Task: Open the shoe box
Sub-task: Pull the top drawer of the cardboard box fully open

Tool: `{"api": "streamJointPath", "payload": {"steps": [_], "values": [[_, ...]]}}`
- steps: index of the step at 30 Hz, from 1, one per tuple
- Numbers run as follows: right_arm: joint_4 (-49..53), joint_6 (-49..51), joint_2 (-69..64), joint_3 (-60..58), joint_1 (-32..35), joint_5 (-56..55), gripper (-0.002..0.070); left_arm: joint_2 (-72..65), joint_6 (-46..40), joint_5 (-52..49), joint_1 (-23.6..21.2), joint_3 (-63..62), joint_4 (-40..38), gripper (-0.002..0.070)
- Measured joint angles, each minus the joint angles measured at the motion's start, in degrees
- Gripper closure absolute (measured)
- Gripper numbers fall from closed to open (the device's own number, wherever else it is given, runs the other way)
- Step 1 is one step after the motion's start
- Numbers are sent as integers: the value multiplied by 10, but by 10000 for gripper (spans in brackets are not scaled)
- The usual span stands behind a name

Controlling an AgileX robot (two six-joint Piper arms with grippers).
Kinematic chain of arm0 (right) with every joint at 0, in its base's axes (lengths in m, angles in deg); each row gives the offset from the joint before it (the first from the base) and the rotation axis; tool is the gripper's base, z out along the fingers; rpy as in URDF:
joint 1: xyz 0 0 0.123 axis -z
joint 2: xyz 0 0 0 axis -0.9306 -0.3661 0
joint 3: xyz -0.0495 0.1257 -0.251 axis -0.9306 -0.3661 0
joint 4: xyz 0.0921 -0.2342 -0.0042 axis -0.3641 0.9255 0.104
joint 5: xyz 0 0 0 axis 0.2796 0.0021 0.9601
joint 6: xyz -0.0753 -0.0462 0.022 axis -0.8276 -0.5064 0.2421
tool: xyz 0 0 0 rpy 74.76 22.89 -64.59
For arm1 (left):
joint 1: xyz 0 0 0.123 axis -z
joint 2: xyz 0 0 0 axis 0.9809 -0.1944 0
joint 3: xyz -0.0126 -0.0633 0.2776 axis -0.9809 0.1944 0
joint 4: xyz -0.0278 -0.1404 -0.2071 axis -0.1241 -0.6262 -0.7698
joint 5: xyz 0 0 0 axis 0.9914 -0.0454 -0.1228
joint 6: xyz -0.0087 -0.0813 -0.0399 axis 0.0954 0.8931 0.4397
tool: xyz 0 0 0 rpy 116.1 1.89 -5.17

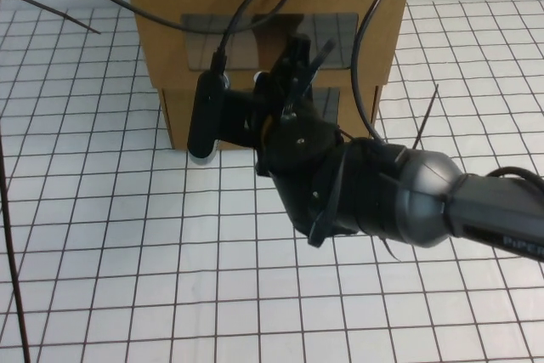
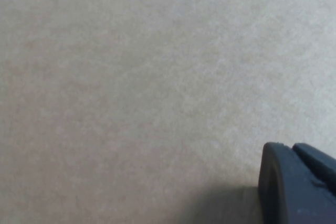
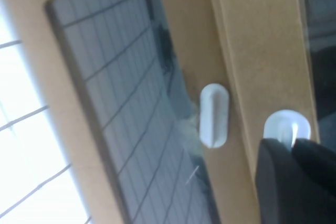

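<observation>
**Right claw pinched narrow at the shoe box's front, with a slip likely**

The right claw was closed down to a thin gap against the front of the shoe box. Its tips were touching a white tab on the cardboard, and whether they truly held the tab could not be told. The box stood at the far middle of the surface, its front facing the near side. A second white tab sat just beside the first, at the edge of the clear window.

The main risk looked to be the tab sliding out of so small a pinch. A straight pull toward the near side might also have dragged the light box along rather than swinging the front open. The cables hung across the box front and could have caught its top edge.

There was open surface near, left and right of the box. The arm's wrist camera hung close to the front, which left little room there.

The left claw showed only in its own view, close against a plain beige face, and its state could not be told.
</observation>
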Motion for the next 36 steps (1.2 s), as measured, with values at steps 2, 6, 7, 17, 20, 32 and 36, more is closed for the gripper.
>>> {"api": "streamJointPath", "payload": {"steps": [2,6,7,17,20,32,36], "values": [[-3,2,17,-21,-7,-1,668,0,1,0,0,0,-1,680],[-7,6,43,-56,-21,2,668,0,5,-1,0,0,-2,680],[-8,6,49,-63,-27,8,668,0,6,-2,0,0,-3,680],[-34,7,94,-121,-79,38,668,0,7,-4,0,0,-4,680],[-47,7,109,-139,-93,44,668,0,8,-4,0,0,-4,680],[-121,-5,166,-169,-155,83,668,0,11,-4,0,0,-6,680],[-147,-21,169,-169,-174,95,668,0,11,-4,0,0,-6,680]]}}
